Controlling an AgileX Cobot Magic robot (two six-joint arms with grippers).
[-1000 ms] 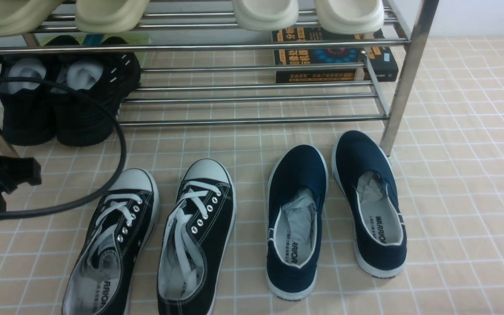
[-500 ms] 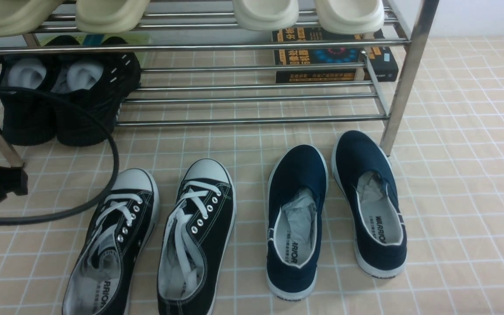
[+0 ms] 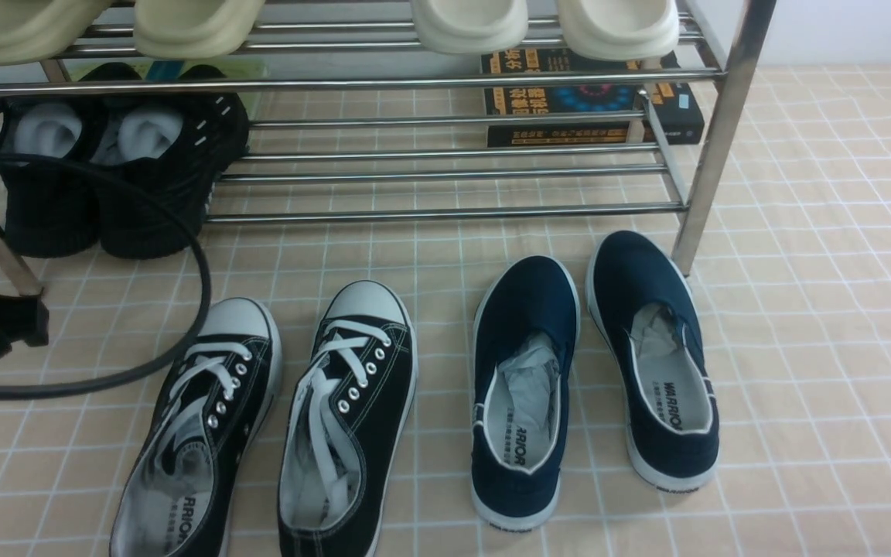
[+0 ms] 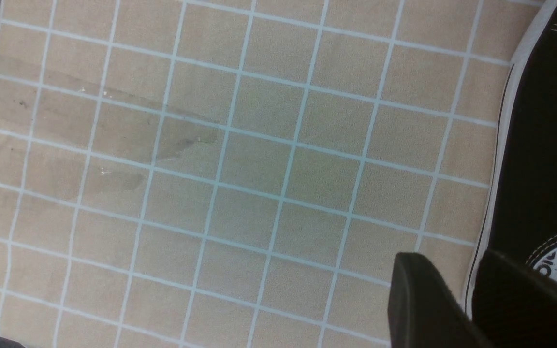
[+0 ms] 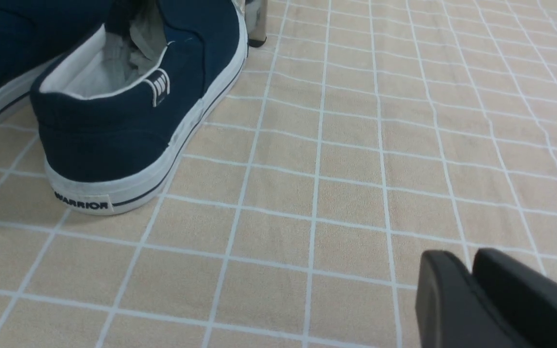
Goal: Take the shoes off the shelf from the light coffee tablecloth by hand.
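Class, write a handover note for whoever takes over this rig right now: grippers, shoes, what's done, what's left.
Left gripper: beside one of the shoes, jaws nearly together, holding nothing.
Right gripper: low over the tablecloth, jaws nearly together, empty.
Shoes: both on the tablecloth in front of the shelf.
Done: two pairs of shoes are off the shelf.
Left: apparently nothing.

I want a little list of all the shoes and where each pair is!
black lace-ups: on the cloth, in front of the rack, left side
navy slip-ons: on the cloth, right side, paper inside
all-black shoes: rack's bottom tier, left end
pale slippers: upper tier
books: behind the rack
left claw: empty, beside a lace-up
right claw: empty, over bare cloth
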